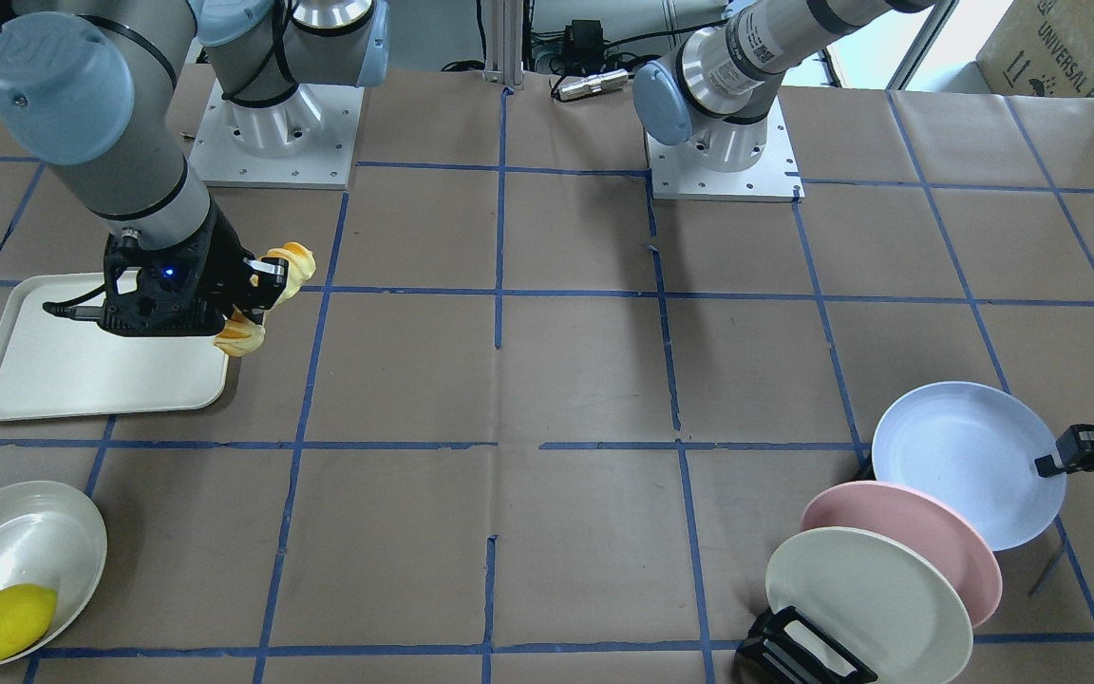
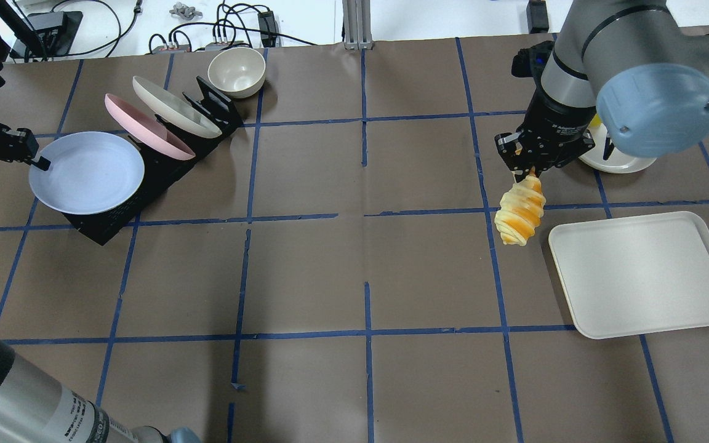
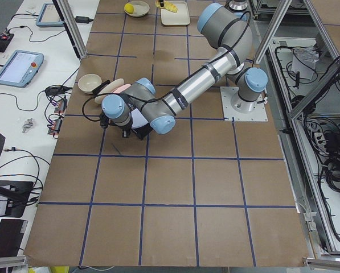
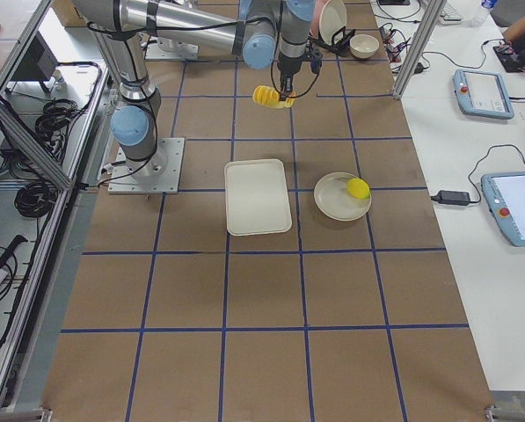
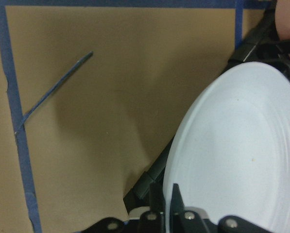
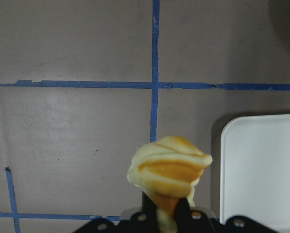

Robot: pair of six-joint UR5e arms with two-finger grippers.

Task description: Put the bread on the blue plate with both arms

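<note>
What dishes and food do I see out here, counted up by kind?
Plates: 3 (blue plate, pink plate, cream-white plate)
Bowls: 2 (small bowl, lemon bowl)
Tray: 1
Bread: 1
Lemon: 1
Total: 8

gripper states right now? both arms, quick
Left gripper: closed on the rim of the round pale blue plate.
Right gripper: closed on the ridged orange-and-cream bread roll, which hangs below it.

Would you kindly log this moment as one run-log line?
right gripper: jaws shut on bread, held aloft near tray | left gripper: jaws shut on blue plate rim at rack | bread not yet on blue plate
</note>
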